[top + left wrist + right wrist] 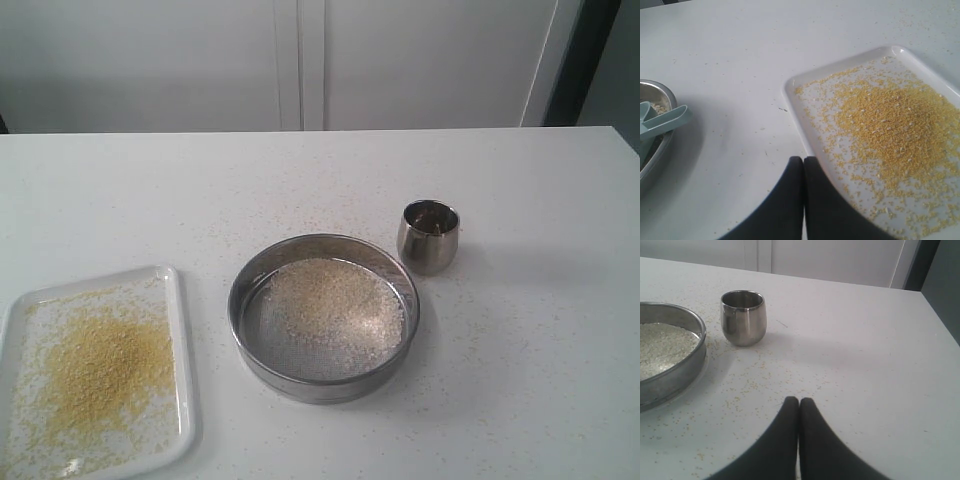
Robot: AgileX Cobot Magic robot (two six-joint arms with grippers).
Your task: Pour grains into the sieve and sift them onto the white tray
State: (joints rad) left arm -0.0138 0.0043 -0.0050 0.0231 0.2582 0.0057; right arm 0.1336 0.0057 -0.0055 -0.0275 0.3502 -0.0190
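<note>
The sieve [244,285] sits mid-table with a pale coarse layer of grains [335,300] on its mesh. The white tray [181,340] lies at the front left and holds a golden heap of grains [100,365]. Neither gripper shows in the exterior view. In the left wrist view my left gripper [803,159] is shut and empty, hovering over the near rim of the white tray [795,107] beside the grains [900,125]. In the right wrist view my right gripper [799,400] is shut and empty over bare table, apart from the sieve [675,375].
A small steel cup [428,236] [743,317] stands upright just right of the sieve. A steel bowl [655,160] with a pale teal scoop [667,122] shows at the edge of the left wrist view. Stray grains dot the table around the sieve.
</note>
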